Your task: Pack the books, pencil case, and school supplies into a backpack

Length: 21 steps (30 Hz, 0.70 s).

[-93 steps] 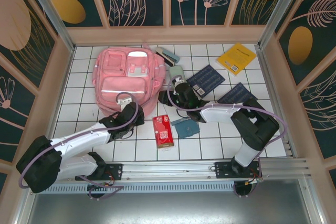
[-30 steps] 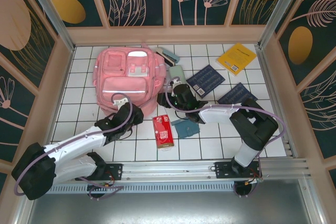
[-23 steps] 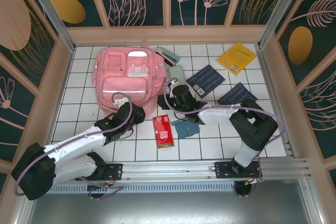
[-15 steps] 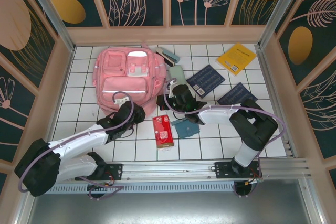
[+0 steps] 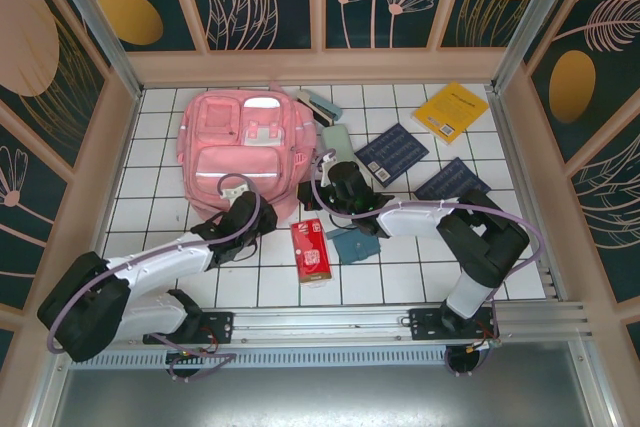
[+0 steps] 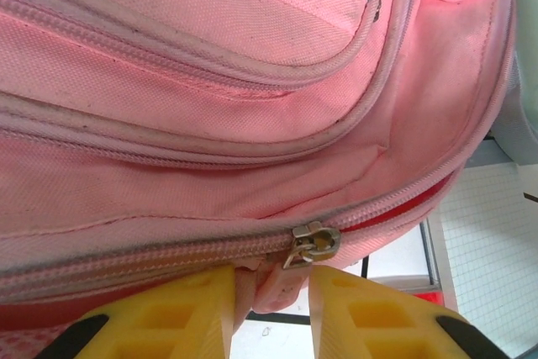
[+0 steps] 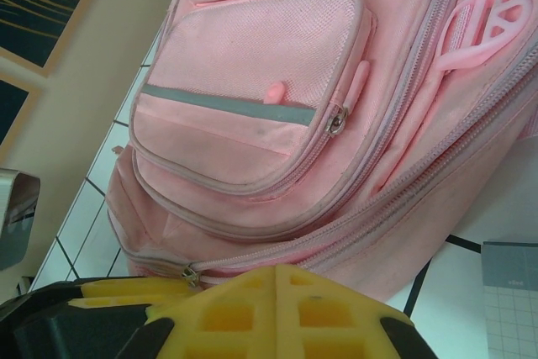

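You're on the opening step. Your left gripper [image 6: 271, 277] has its yellow fingers part open around the pink fabric zip pull [image 6: 276, 293], which hangs from the metal slider [image 6: 313, 243] of the large light pink fabric backpack [image 5: 245, 147]. The backpack lies flat at the far left of the white tiled table [image 5: 160, 197]. Your right gripper [image 7: 277, 279] is closed on nothing, just beside the bag's right flank.

Next, I judge, you drag the slider along its track while the right arm braces the fabric.

Nothing looks packed. The pale mint soft pencil case [image 5: 336, 139], the bright yellow paperback [image 5: 451, 111], the two navy paperbacks [image 5: 392, 152] and the flat red packet [image 5: 311, 250] all lie outside the bag.
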{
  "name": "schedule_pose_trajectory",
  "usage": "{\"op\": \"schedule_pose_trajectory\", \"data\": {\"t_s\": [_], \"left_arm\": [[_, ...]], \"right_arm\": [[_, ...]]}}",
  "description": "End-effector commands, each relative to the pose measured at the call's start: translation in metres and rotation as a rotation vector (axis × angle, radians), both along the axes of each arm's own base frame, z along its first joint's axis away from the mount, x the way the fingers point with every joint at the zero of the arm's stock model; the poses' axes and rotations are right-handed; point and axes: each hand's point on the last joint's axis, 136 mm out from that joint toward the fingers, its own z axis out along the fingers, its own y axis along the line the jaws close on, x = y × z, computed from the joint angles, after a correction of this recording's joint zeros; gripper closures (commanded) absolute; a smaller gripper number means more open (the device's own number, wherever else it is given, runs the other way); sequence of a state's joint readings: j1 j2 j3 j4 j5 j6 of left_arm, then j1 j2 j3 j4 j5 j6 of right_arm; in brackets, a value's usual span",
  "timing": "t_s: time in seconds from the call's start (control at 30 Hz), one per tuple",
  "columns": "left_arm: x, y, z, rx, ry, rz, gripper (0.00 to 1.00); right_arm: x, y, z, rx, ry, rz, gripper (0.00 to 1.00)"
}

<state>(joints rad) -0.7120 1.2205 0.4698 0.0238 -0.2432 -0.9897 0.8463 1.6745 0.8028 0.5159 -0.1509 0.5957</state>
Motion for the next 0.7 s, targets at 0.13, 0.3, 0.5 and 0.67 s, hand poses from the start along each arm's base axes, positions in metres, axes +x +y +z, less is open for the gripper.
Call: {"op": "schedule_pose_trajectory", "data": {"t_s": [0.13,0.3,0.5,0.67], "left_arm": [[0.001,0.001,-0.015,0.040,0.034,-0.001,0.78],[0.005,0.003,-0.019,0.086,0.045,0.007,0.85],[0.005,-0.002,-0.012,0.066,0.041,-0.014,0.93],[0.002,-0.002,0.006,0.042,0.023,-0.021,0.79]], "right_arm": [[0.000,0.002,0.009,0.006,-0.039,0.007,0.94],[0.000,0.001,0.009,0.004,-0.038,0.005,0.93],[0.000,0.001,0.009,0.004,-0.039,0.004,0.93],[0.000,0.001,0.008,0.003,-0.037,0.006,0.92]]}}
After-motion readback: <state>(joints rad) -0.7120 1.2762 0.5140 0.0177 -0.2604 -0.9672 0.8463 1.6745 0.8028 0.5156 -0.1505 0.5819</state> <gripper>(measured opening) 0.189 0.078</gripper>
